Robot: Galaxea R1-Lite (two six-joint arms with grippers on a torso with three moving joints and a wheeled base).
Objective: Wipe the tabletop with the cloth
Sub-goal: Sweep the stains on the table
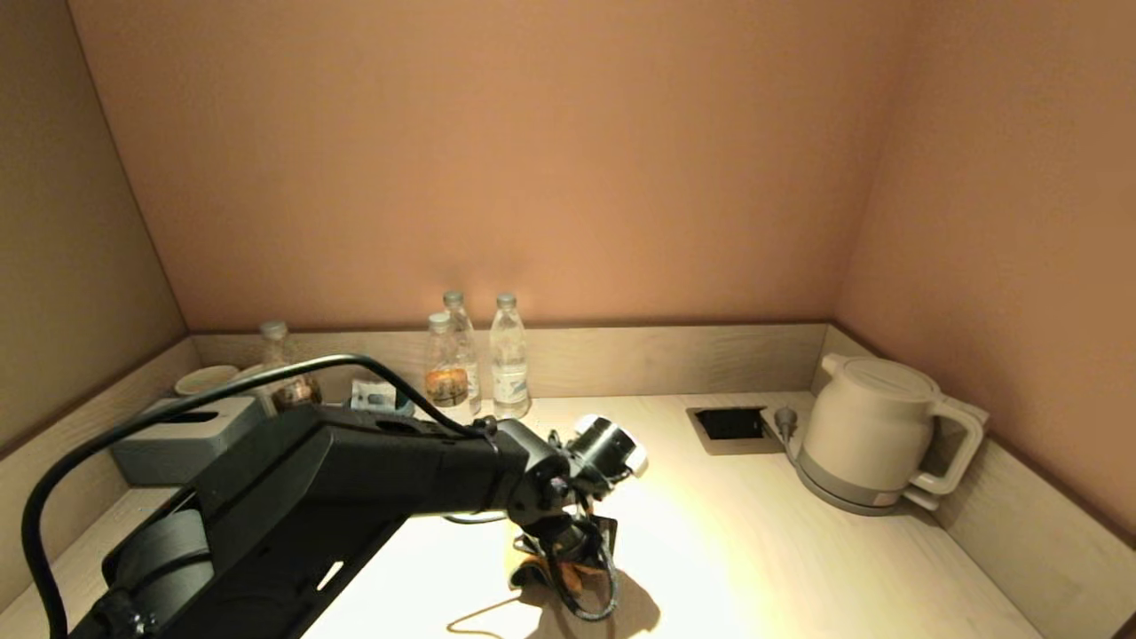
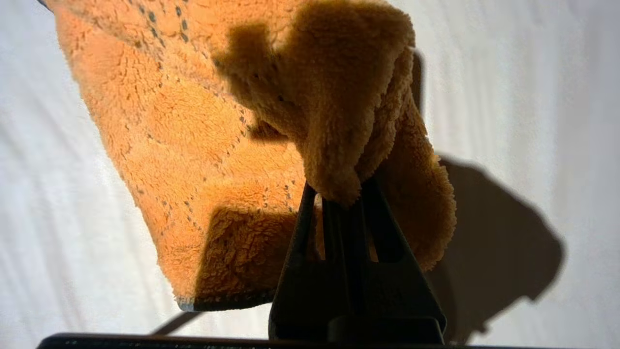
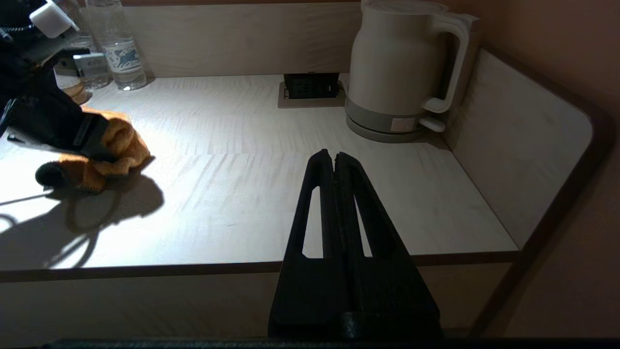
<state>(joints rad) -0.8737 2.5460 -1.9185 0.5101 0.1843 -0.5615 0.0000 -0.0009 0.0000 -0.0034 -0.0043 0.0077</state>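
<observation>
An orange fluffy cloth (image 2: pixel 203 145) is bunched in my left gripper (image 2: pixel 339 194), which is shut on a fold of it and holds it down on the pale wooden tabletop (image 1: pixel 754 550). In the head view the cloth (image 1: pixel 568 577) shows as a small orange patch under the left gripper (image 1: pixel 568 555), at the front middle of the table. It also shows in the right wrist view (image 3: pixel 114 150). My right gripper (image 3: pixel 335 156) is shut and empty, parked off the table's front edge at the right.
A white kettle (image 1: pixel 874 435) stands at the right by the side wall, with a recessed socket (image 1: pixel 729 424) beside it. Several water bottles (image 1: pixel 484 359), a grey box (image 1: pixel 186 444) and cups stand along the back left.
</observation>
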